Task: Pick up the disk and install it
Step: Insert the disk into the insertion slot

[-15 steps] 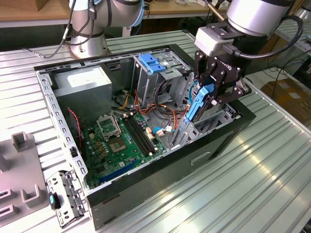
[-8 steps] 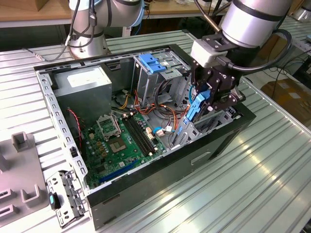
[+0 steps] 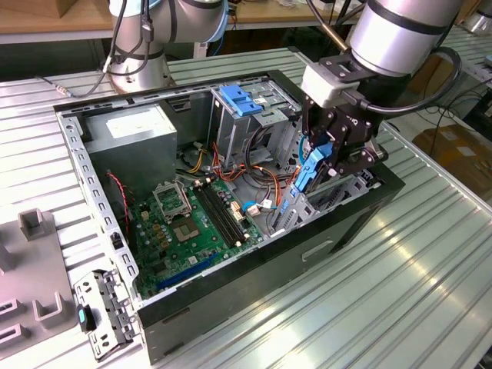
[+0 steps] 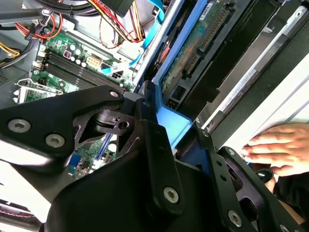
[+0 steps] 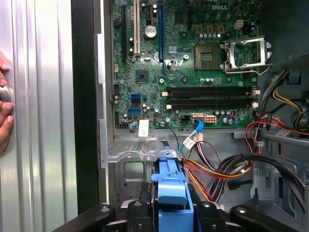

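Clenching the disk point(image 3: 311, 166), jaws above the open computer case point(image 3: 254, 278), motherboard point(image 3: 188, 227) inside

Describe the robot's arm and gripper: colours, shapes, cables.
The arm is a thick silver-grey tube with a black band. A light-grey block sits at its wrist, and a black cable loops beside it. The gripper is matte black, built of angular linked plates fastened with silver screws.

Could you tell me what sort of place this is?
Probably a robotics lab workbench: an opened computer case on a ribbed metal table, and a robot arm holding the disk.
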### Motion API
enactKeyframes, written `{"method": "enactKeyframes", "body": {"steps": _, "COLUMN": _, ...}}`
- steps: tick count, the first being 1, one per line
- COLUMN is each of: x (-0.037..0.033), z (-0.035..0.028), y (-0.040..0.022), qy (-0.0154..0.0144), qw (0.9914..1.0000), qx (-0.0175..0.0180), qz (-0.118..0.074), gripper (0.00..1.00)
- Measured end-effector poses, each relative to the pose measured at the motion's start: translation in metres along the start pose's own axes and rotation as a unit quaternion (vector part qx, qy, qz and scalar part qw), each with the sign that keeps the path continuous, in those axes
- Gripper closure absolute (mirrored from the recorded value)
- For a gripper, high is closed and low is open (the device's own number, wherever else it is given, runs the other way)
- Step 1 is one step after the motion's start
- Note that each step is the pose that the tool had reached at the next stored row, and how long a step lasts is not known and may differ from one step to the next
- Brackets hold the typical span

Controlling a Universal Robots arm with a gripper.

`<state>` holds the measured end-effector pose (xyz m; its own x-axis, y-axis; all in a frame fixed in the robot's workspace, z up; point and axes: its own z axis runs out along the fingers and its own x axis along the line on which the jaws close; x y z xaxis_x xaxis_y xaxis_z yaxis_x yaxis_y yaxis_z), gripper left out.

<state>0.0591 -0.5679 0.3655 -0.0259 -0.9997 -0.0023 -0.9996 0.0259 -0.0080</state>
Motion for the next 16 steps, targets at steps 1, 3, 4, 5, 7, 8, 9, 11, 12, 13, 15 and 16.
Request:
{"method": "enactKeyframes", "body": {"steps": 1, "x": 0.0, "z": 0.0, "y": 0.0, "qy": 0.0, "qw": 1.0, "qx": 0.0, "qz": 0.0, "gripper": 0.56}}
{"method": "enactKeyframes", "body": {"steps": 3, "x": 0.0, "z": 0.0001, "y": 0.0, "qy": -0.0001, "qw": 1.0, "qx": 0.0, "qz": 0.0, "gripper": 0.49}}
{"method": "enactKeyframes", "body": {"steps": 4, "x": 0.0, "z": 0.0001, "y": 0.0, "qy": -0.0001, "qw": 1.0, "qx": 0.0, "qz": 0.0, "gripper": 0.49}}
{"method": "enactKeyframes", "body": {"steps": 5, "x": 0.0, "z": 0.0003, "y": 0.0, "qy": 0.0, "qw": 1.0, "qx": -0.0001, "qz": 0.0, "gripper": 0.49}}
{"method": "enactKeyframes", "body": {"steps": 7, "x": 0.0, "z": 0.0028, "y": 0.0, "qy": -0.0001, "qw": 1.0, "qx": 0.0, "qz": 0.0, "gripper": 0.49}}
{"method": "enactKeyframes", "body": {"steps": 8, "x": 0.0, "z": 0.0047, "y": 0.0, "qy": 0.0004, "qw": 1.0, "qx": -0.0001, "qz": 0.0, "gripper": 0.51}}
{"method": "enactKeyframes", "body": {"steps": 9, "x": 0.0, "z": 0.0055, "y": 0.0, "qy": 0.0006, "qw": 1.0, "qx": 0.0, "qz": 0.0, "gripper": 0.57}}
{"method": "enactKeyframes", "body": {"steps": 11, "x": 0.0, "z": 0.0073, "y": 0.0001, "qy": 0.0006, "qw": 1.0, "qx": 0.0, "qz": 0.0, "gripper": 0.64}}
{"method": "enactKeyframes", "body": {"steps": 12, "x": 0.0, "z": 0.0084, "y": 0.0001, "qy": 0.0007, "qw": 1.0, "qx": 0.0, "qz": 0.0, "gripper": 0.69}}
{"method": "enactKeyframes", "body": {"steps": 13, "x": 0.0, "z": 0.0087, "y": 0.0001, "qy": 0.0008, "qw": 1.0, "qx": 0.0, "qz": 0.0, "gripper": 0.69}}
{"method": "enactKeyframes", "body": {"steps": 15, "x": 0.0, "z": 0.0086, "y": 0.0001, "qy": 0.0009, "qw": 1.0, "qx": 0.0, "qz": 0.0, "gripper": 0.82}}
{"method": "enactKeyframes", "body": {"steps": 16, "x": 0.0, "z": 0.0087, "y": 0.0001, "qy": 0.0008, "qw": 1.0, "qx": 0.0, "qz": 0.0, "gripper": 0.82}}
